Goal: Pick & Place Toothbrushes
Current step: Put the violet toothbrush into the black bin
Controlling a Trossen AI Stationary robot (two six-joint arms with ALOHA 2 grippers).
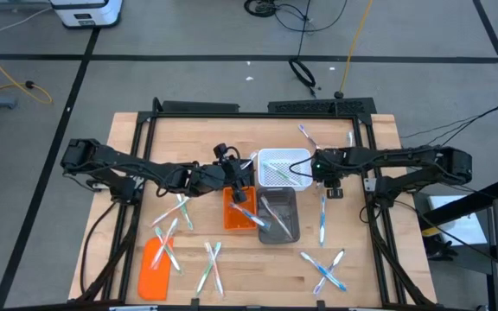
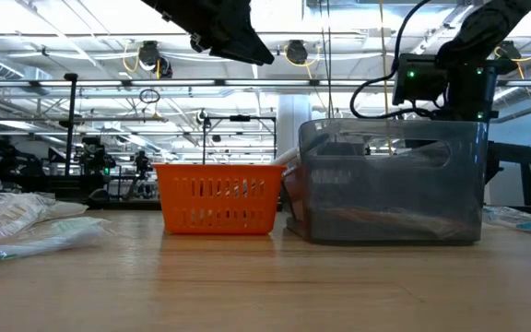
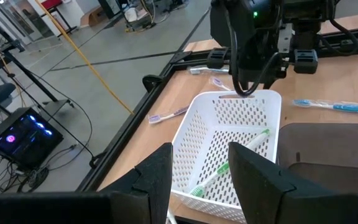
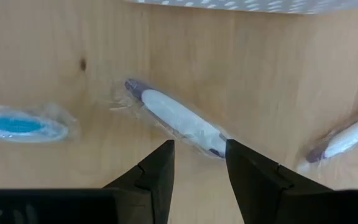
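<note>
Wrapped toothbrushes lie scattered over the wooden table (image 1: 361, 268). A white basket (image 1: 284, 166) stands in the middle and holds a green toothbrush (image 3: 229, 168). My left gripper (image 3: 197, 152) hovers open at the basket's left side, above the table. My right gripper (image 4: 197, 146) is open and points down over a purple-and-white toothbrush (image 4: 176, 118) that lies flat beside the basket's right side. One end of that brush reaches toward the gap between the fingers. A blue toothbrush (image 4: 20, 124) and another purple one (image 4: 347, 140) lie to either side.
An orange basket (image 1: 240, 212) and a grey bin (image 1: 279, 216), both holding toothbrushes, stand just near of the white basket. An orange lid (image 1: 156, 268) lies at the near left. Toothbrush pairs lie near the front edge (image 1: 327, 269). A black frame (image 1: 258, 110) borders the table.
</note>
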